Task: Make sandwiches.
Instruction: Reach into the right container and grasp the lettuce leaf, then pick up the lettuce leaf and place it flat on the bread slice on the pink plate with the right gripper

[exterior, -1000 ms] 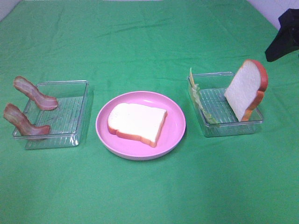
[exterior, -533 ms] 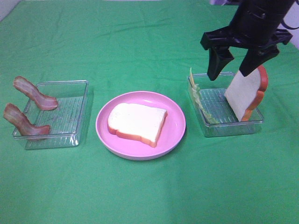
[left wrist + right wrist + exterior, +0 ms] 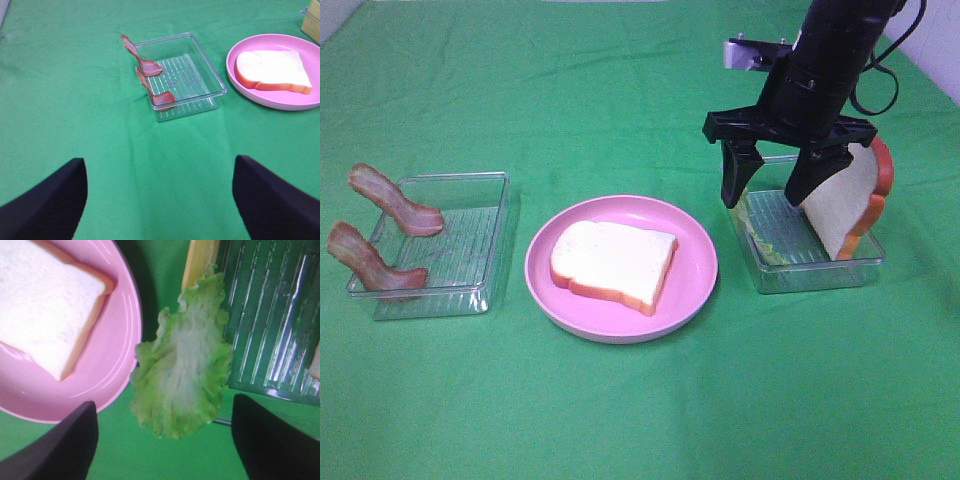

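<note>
Exterior high view: the right tool point(image 3: 763, 198), wide apart and empty, hangs over the ruffled green lettuce leaf point(image 3: 182, 365) at the edge of the clear plastic tray point(image 3: 820, 277). The left tool point(image 3: 160, 200) is wide and empty too.

I see a wide tabletop point(image 3: 620, 420) covered all over by a bright green cloth point(image 3: 570, 90). The cloth has soft wrinkles and folds. Past its far right corner is a pale white patch point(image 3: 942, 60), and past its far left corner a small grey patch point(image 3: 330, 15). I cannot tell if these are wall or floor. The light is bright and even, and the shadows are soft.
</note>
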`<state>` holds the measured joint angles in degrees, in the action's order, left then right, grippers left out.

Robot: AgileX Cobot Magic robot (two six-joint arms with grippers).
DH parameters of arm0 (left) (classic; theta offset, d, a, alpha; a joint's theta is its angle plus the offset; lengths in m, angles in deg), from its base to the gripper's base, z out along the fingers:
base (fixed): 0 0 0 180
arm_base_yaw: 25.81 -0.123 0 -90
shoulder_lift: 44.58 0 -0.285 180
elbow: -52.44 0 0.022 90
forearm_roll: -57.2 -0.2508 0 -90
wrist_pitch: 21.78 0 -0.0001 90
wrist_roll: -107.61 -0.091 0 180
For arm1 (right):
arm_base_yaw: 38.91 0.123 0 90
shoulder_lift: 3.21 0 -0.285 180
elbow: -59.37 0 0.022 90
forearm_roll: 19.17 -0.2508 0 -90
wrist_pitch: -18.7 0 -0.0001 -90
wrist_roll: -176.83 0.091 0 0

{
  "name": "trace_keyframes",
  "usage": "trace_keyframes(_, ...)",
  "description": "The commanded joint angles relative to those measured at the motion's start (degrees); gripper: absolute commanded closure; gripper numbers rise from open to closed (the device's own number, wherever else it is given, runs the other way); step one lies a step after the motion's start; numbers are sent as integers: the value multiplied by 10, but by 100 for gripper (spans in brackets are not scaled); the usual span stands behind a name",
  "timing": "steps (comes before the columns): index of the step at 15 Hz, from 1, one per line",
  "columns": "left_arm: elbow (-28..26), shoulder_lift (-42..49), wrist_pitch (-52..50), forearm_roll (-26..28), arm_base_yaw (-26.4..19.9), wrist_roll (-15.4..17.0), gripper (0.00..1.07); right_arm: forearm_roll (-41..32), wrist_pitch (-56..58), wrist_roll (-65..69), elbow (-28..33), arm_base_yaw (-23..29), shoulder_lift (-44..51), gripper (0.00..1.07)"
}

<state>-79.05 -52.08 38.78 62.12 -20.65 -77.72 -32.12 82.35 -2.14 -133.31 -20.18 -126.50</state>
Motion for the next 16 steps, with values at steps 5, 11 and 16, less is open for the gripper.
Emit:
trace_keyframes(5,1,11,-6,3,3,1,30,3,-22,3,-3,1,-46,56)
trace_keyframes(11,1,11,-6,3,3,1,30,20,-18,3,-6,1,-40,107)
trace_keyframes(16,1,11,-6,3,3,1,30,88,-14,40,-6,1,46,107)
